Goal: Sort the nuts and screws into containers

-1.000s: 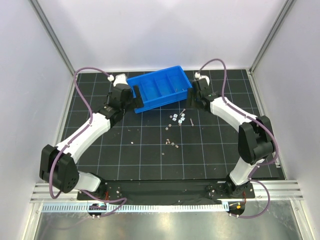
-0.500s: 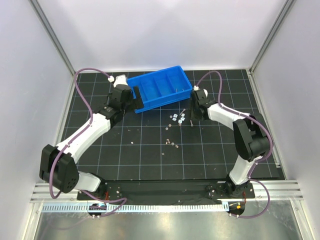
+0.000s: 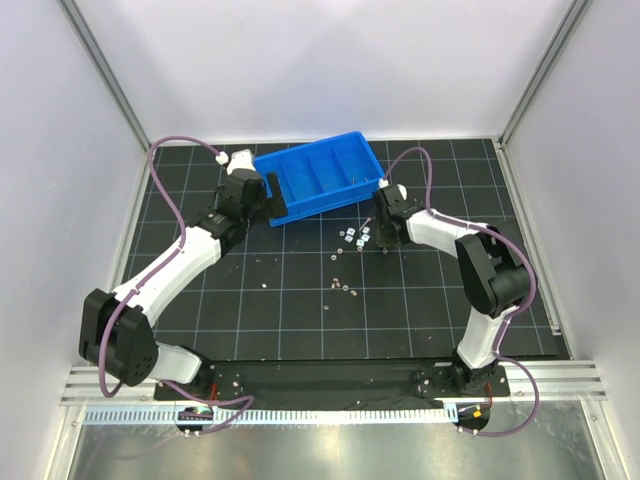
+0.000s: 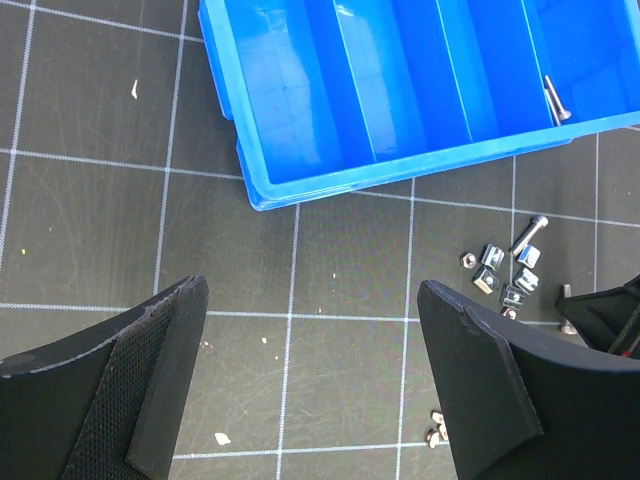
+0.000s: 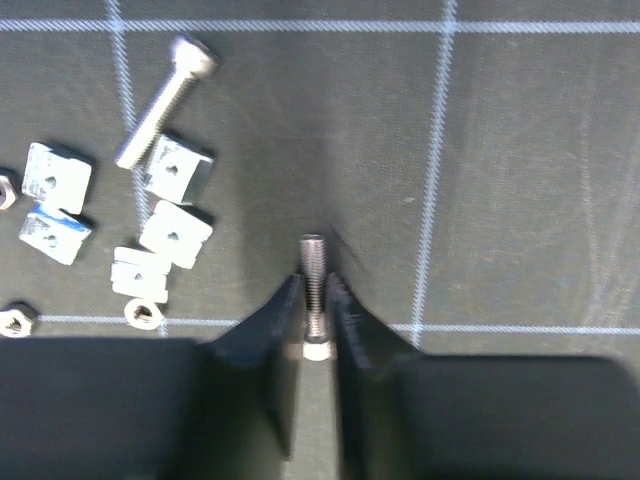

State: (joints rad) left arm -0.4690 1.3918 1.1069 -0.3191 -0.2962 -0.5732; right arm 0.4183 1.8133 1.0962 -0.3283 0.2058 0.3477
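My left gripper [image 4: 312, 300] spread, my right gripper [image 5: 316, 305] pinches a screw [image 5: 313, 262] beside the nuts [image 5: 172, 232] and another screw [image 5: 163, 103] unsorted on the desk [image 5: 520, 150]; two sorted screws lie in the blue tray's [image 4: 300, 180] rightmost section.

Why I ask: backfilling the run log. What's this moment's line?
right gripper: shut on screw | left gripper: open, empty | tray: two screws in end compartment | nuts on mat

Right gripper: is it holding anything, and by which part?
The right gripper pinches one screw by its shaft, with one end poking out ahead.
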